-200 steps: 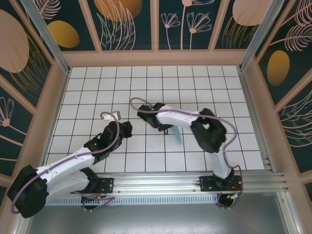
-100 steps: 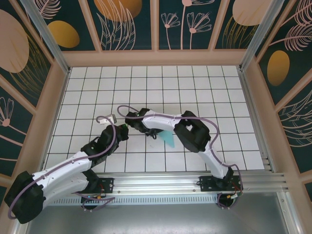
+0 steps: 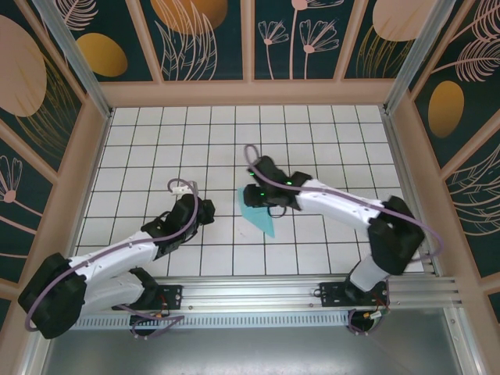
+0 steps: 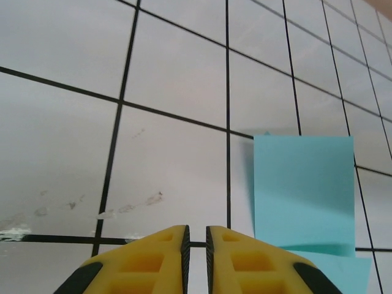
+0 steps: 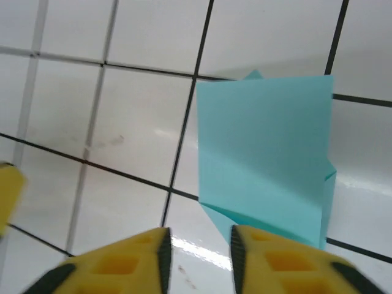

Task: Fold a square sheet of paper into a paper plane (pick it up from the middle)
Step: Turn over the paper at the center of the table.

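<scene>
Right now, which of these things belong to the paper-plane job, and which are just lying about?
Part of the job: the folded turquoise paper, the left hand, the right hand.
Just there: the white tiled tabletop, the flower-patterned walls.

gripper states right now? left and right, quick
Left gripper: closed, fingers nearly touching, holding nothing.
Right gripper: slightly open, empty; the folded turquoise-blue paper sheet lies on the tiles just ahead of it.

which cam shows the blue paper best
Right wrist: the paper is large and central, with its folded layers and edges clear. Left wrist shows it lower right, bottom cut off. Top external shows it small.
</scene>
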`<act>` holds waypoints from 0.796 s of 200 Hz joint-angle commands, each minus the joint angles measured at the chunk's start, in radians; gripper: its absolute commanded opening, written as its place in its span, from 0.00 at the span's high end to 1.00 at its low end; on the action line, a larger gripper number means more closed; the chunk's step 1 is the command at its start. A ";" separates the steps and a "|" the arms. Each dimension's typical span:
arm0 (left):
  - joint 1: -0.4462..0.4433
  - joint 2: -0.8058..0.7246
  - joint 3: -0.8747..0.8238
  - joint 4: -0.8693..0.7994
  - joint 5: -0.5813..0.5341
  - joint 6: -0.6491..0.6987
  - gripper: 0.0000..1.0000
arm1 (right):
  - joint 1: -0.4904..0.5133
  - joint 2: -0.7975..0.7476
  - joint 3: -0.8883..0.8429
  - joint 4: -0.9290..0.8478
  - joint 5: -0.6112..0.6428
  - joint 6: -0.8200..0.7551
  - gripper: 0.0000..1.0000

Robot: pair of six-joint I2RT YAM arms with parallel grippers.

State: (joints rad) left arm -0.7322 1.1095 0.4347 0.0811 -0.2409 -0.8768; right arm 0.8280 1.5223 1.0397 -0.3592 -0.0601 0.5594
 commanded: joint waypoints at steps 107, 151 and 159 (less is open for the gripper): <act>-0.002 0.298 0.146 0.126 0.271 -0.001 0.85 | -0.247 0.008 -0.359 0.400 -0.500 -0.012 0.98; -0.002 0.340 0.169 0.125 0.298 0.005 0.85 | -0.273 0.054 -0.370 0.430 -0.499 -0.020 0.97; -0.002 0.344 0.172 0.126 0.301 0.005 0.85 | -0.275 0.058 -0.374 0.432 -0.495 -0.018 0.97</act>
State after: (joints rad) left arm -0.7322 1.4345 0.5747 0.1829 0.0330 -0.8692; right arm 0.5694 1.5646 0.6899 0.0261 -0.5369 0.5705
